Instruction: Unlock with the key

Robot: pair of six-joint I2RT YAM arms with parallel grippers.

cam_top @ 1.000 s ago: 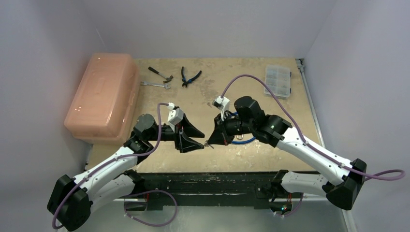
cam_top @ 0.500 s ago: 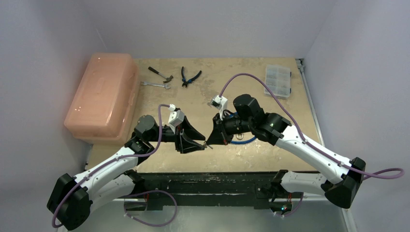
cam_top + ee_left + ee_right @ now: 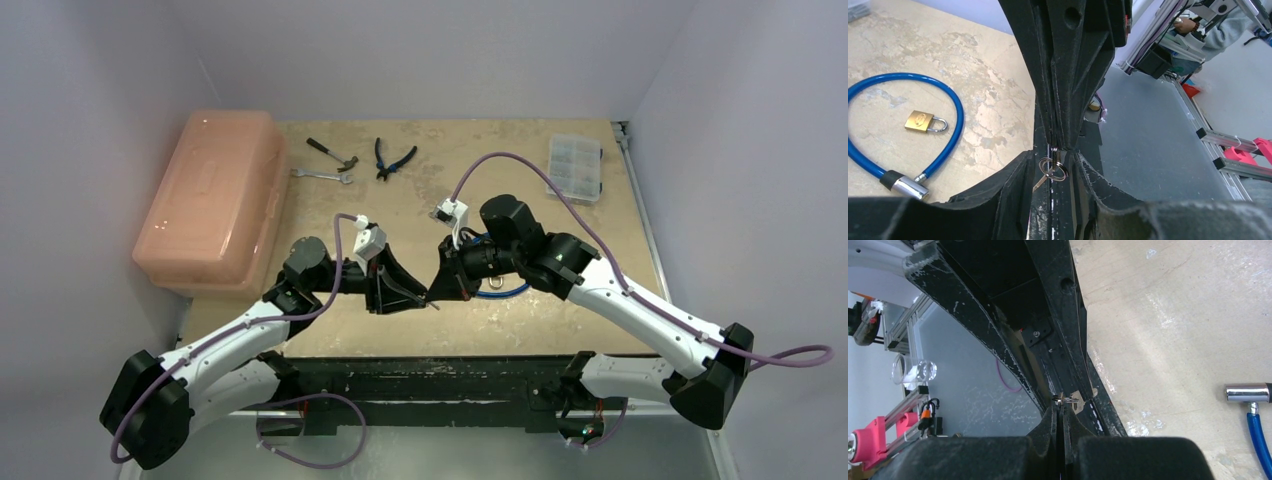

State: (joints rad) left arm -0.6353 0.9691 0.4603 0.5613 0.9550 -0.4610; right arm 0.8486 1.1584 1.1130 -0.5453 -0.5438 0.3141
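The key [image 3: 1053, 169], a tiny silvery bunch on a ring, hangs from the tips of my right gripper [image 3: 1064, 409], which is shut on it. The same key [image 3: 432, 300] shows in the top view above the table's near edge, between the two arms. My left gripper [image 3: 1052, 161] faces the right one tip to tip. Its jaws stand narrowly apart, one on each side of the ring, and do not visibly touch it. The small brass padlock [image 3: 924, 121] lies on the table inside the loop of a blue cable lock [image 3: 955, 117].
A pink plastic box [image 3: 215, 200] fills the left side. A hammer [image 3: 330, 152], a wrench [image 3: 322, 175] and pliers [image 3: 393, 158] lie at the back, with a clear parts organizer [image 3: 575, 167] at the back right. The cable's metal end [image 3: 1246, 392] lies near the right gripper.
The left gripper has hardly moved, but its jaws have narrowed around the key ring. The right arm has shifted only slightly left.
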